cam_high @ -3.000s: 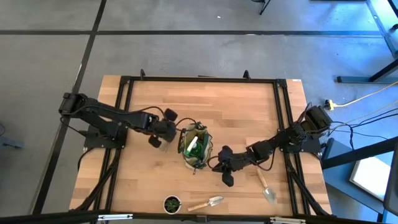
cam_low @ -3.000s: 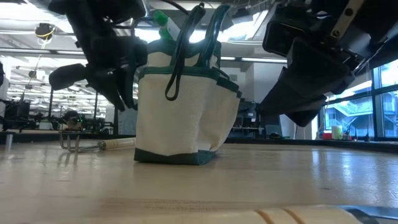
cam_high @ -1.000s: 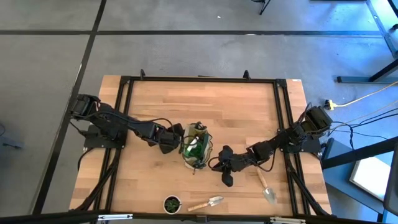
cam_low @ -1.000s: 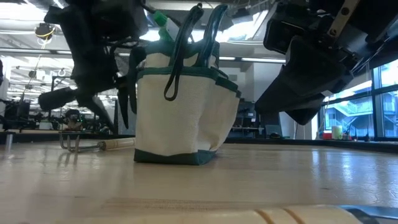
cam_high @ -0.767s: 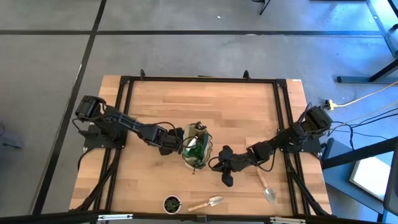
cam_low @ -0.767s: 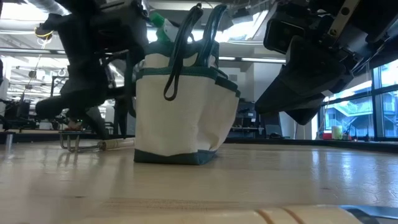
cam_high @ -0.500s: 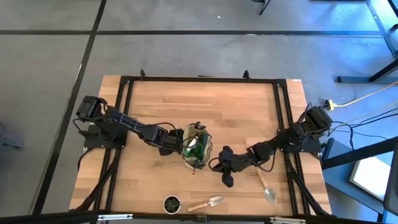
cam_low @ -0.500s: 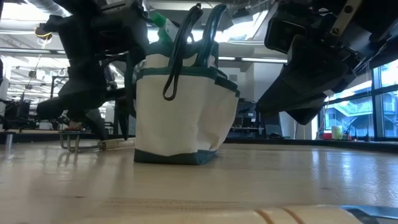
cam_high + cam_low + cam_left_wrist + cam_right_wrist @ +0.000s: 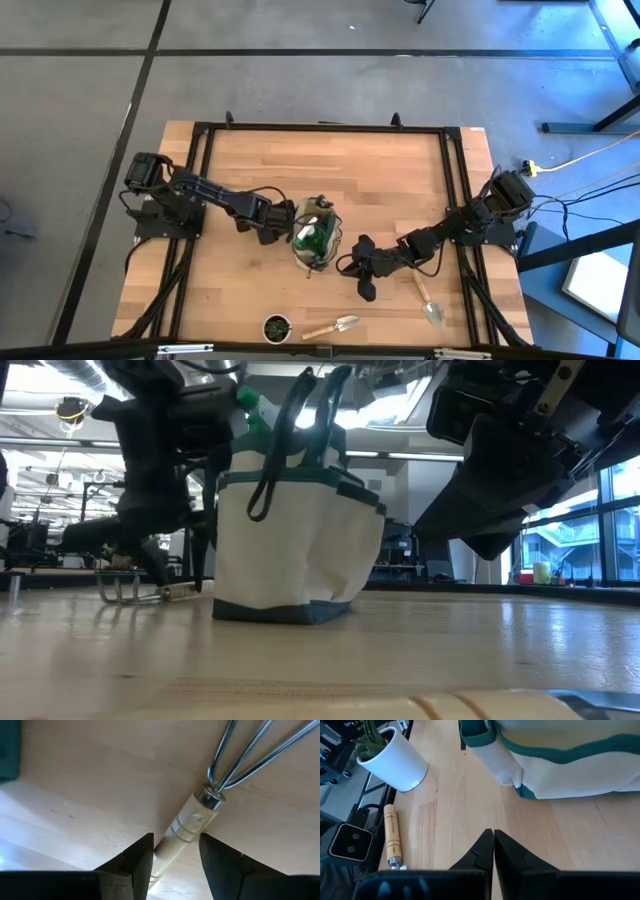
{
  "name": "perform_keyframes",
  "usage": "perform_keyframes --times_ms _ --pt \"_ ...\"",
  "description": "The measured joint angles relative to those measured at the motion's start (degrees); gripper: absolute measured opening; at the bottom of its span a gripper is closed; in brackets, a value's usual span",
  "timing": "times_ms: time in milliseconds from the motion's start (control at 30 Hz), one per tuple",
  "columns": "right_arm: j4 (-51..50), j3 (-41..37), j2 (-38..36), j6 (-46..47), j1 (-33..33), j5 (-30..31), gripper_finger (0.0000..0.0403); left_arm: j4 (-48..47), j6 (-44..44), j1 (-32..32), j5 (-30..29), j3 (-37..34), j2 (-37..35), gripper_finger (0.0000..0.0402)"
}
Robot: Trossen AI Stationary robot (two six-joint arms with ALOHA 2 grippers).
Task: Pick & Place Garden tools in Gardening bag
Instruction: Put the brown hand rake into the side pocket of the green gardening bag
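The tan gardening bag (image 9: 315, 237) stands upright on its base mid-table, a green spray bottle (image 9: 248, 400) sticking out of its mouth. A wooden-handled fork (image 9: 192, 822) lies flat on the table at the bag's left side, and its tines (image 9: 122, 595) also show in the low view. My left gripper (image 9: 176, 840) points steeply down over the fork. It is open, with one finger on each side of the wooden handle. My right gripper (image 9: 493, 845) is shut on nothing and hovers over the table right of the bag (image 9: 560, 755).
Two wooden-handled trowels lie near the front edge, one (image 9: 335, 326) at the middle and one (image 9: 428, 298) at the right. A small potted plant (image 9: 277, 327) stands left of them, and it shows as a white pot (image 9: 395, 764) in the right wrist view. Bare wood lies behind the bag.
My left gripper has come down toward the table beside the bag's left side, over the fork. The top of the bag, with its handles and the spray bottle, has leaned slightly toward that gripper.
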Motion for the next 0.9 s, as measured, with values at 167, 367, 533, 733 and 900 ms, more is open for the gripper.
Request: perform_keyframes --times_ms 167,367,533,733,900 --pt "0.0 0.0 0.0 0.3 0.0 0.0 0.0017 -0.1 -4.5 2.4 3.0 0.1 -0.2 0.0155" --pt "0.0 0.0 0.0 0.9 0.0 0.0 0.0017 -0.3 -9.2 3.2 5.6 0.1 -0.2 0.0154" --pt "0.0 0.0 0.0 0.9 0.0 0.0 0.0017 -1.2 -13.9 3.3 6.3 0.1 -0.1 0.0144" --pt "0.0 0.0 0.0 0.9 0.0 0.1 0.0017 -2.6 -23.2 3.3 7.7 0.1 -0.1 0.0114" --pt "0.0 0.0 0.0 0.9 0.0 0.1 0.0017 -2.8 -33.6 3.3 8.3 0.0 -0.1 0.0088"
